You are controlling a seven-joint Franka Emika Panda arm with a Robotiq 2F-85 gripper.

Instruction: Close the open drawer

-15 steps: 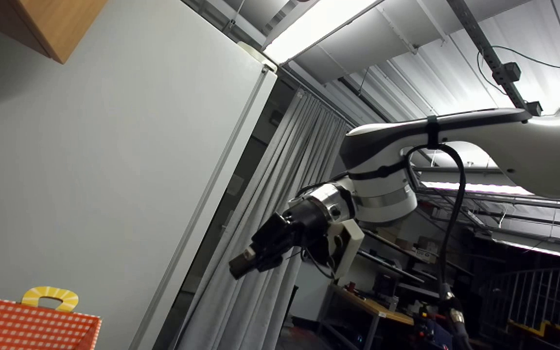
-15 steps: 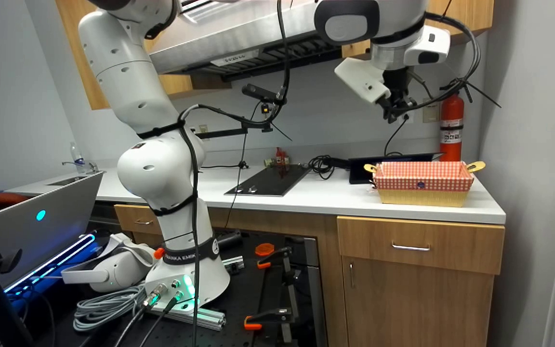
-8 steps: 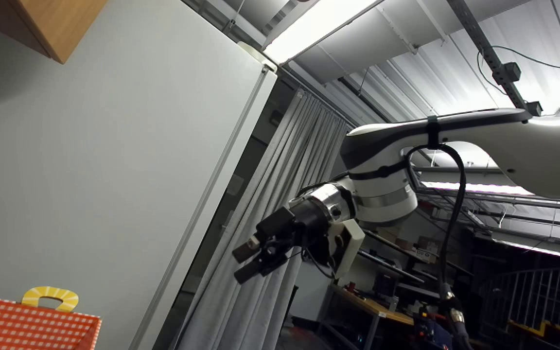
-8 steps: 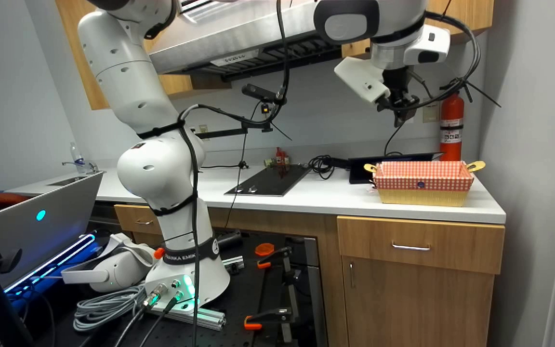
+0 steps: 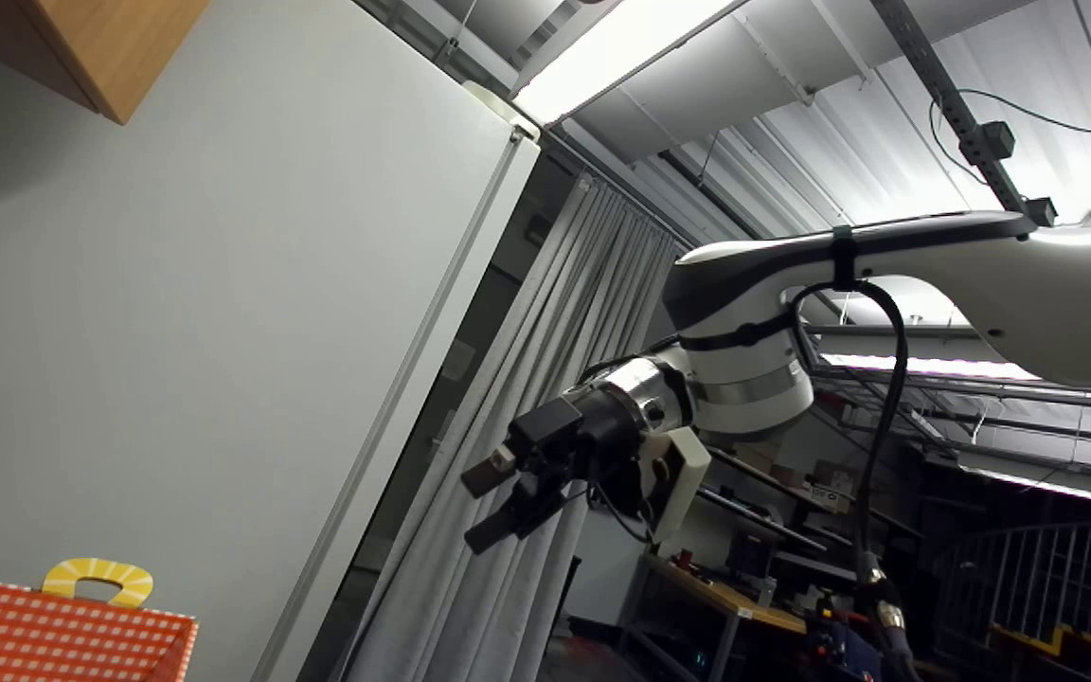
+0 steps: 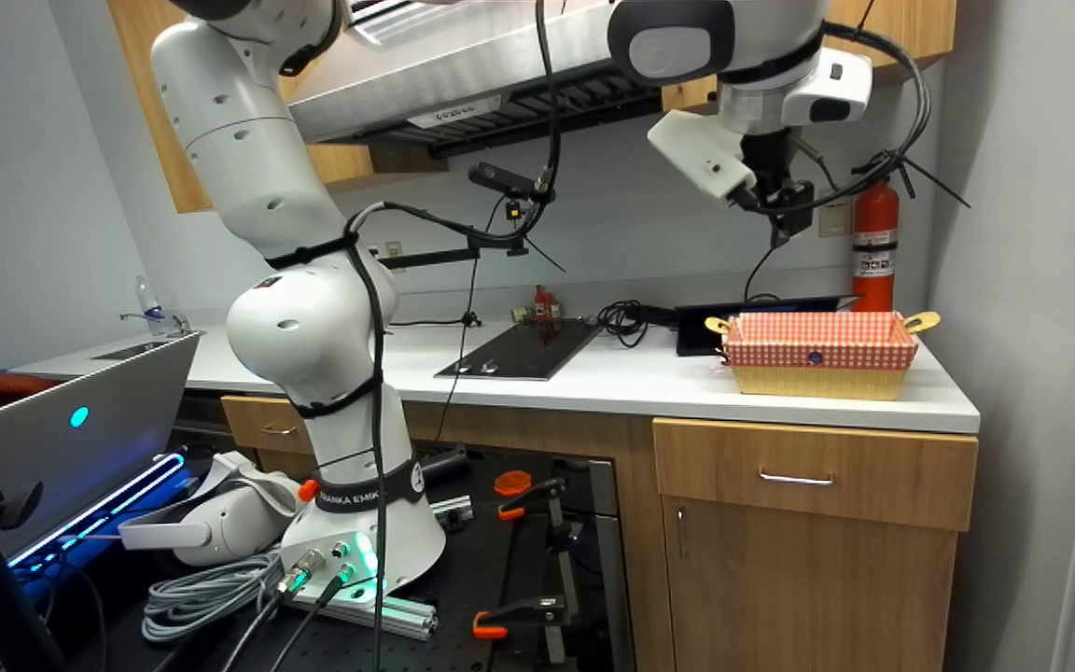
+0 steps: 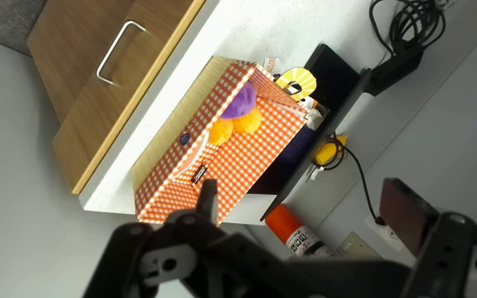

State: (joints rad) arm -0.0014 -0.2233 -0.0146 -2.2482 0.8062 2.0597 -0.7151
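A wooden drawer with a silver bar handle sits below the right end of the counter. In the wrist view the drawer front lies at upper left, its pale top edge running along the counter's lip. No view shows the drawer's inside, and how far out it stands I cannot tell. High above the counter hangs my gripper, well away from the handle. Its fingers are spread wide with nothing between them, as the wrist view of the gripper also shows.
On the counter, above the drawer, stands a checked basket holding purple and orange things. Behind it are a dark flat panel and a red fire extinguisher. A wall closes off the right side. A cabinet door lies below.
My gripper's fingers have swung apart, from nearly together to wide open. The arm, the drawer and the basket have stayed where they were.
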